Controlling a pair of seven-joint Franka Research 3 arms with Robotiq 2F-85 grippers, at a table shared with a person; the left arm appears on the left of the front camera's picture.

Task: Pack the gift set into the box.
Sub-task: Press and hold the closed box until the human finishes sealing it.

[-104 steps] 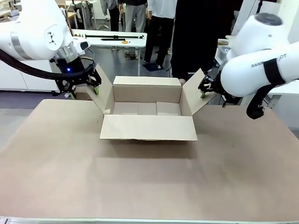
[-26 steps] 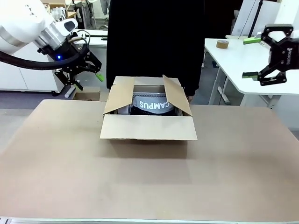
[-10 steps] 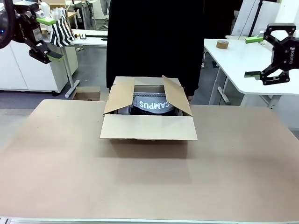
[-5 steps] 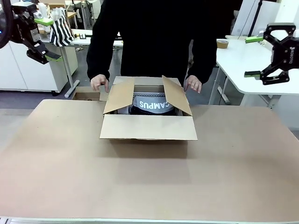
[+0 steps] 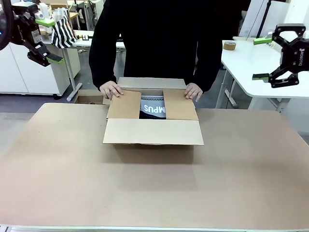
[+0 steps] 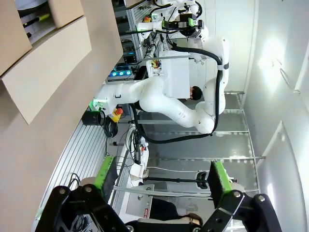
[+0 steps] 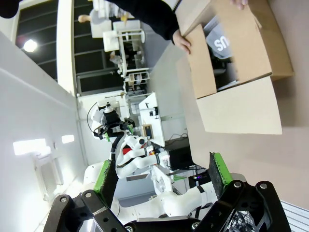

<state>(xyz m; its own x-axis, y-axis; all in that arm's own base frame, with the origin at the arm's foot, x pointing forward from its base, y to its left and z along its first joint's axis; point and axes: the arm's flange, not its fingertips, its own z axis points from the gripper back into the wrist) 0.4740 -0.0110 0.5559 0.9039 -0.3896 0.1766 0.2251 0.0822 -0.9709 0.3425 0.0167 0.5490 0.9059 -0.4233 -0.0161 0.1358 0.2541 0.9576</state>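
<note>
Right gripper [image 5: 262,59] blk — green pads [image 5: 261,41], person's sleeves [image 5: 101,53] blk

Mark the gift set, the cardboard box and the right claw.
Dark black-and-grey gift set with white letters [image 5: 153,109]: front view, on its lettered top between the flaps.
Brown corrugated cardboard box [image 5: 152,132]: front view, on its near flap.
Right black claw with green pads [image 5: 260,58]: front view, midway between its fingertips.
</note>
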